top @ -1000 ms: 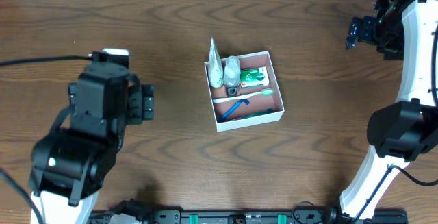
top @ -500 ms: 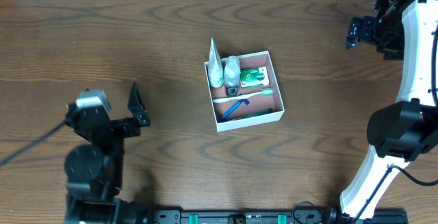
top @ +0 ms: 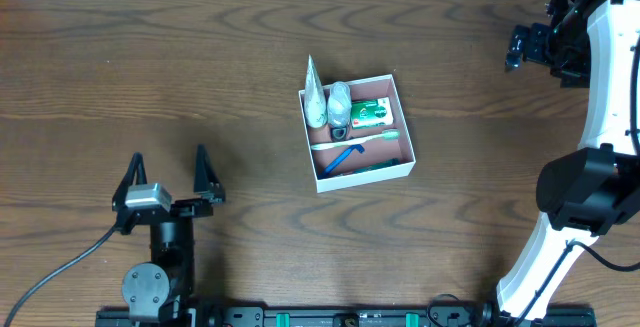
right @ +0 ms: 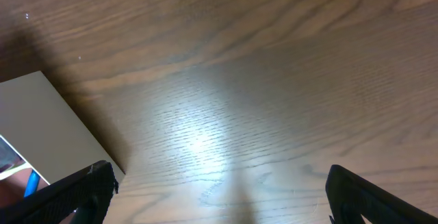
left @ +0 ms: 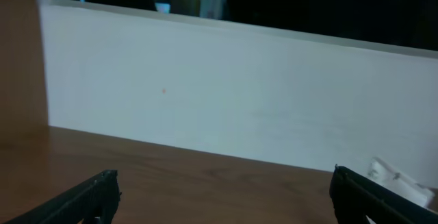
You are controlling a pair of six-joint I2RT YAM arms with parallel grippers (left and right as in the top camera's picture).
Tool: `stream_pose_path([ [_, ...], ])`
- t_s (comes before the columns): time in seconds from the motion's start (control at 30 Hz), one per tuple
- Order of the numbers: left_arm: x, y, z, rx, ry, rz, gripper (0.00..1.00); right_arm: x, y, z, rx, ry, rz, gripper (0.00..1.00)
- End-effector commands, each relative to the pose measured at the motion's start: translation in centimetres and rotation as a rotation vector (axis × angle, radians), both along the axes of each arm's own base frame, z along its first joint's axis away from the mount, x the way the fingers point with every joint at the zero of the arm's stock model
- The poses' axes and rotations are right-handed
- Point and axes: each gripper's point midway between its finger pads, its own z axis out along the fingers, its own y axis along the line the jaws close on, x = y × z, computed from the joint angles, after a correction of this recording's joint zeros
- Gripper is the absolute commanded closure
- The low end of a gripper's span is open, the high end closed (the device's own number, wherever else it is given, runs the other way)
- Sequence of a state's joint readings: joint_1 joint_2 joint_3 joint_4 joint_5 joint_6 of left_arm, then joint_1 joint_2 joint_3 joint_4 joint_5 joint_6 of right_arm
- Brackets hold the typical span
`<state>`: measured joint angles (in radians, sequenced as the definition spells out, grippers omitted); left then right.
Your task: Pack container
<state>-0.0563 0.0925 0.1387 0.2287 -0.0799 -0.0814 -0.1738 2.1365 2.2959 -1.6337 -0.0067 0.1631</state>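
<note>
Looking from overhead, I saw the container mid-table with toiletries inside, well apart from both arms. The left gripper was spread and empty. Its wrist view showed nothing between the parted fingers. The right wrist view showed the right gripper wide open, with the container's corner at the left edge. I judged the container light and thin-walled, likely to flex (pinch a rim near a corner).

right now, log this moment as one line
task: pack container | container: toiletries inside | left tool: open, empty, apart from container | right tool: open, empty, apart from container
</note>
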Motion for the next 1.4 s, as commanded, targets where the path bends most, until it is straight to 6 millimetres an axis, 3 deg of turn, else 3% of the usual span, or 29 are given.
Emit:
stream_pose_path([
  [0.0,-0.2,0.7,-1.0,-0.001,-0.010,0.025,0.02,0.0,-0.2,0.3,-0.010,-0.008,0.011,0.01],
  [0.37,0.5,0.7,-6.3,0.037,0.121,0.020,0.02,0.0,-0.2,0.3,-0.010,-0.008,0.011,0.01],
  [0.6,0.3,0.6,-12.0,0.038,0.355,0.012,0.02,0.0,-0.2,0.3,-0.010,-0.008,0.011,0.01],
  [1.37,0.3,0.7,-11.9,0.041,0.350,0.014,0.02,0.0,-0.2,0.3,-0.010,-0.008,0.011,0.01],
])
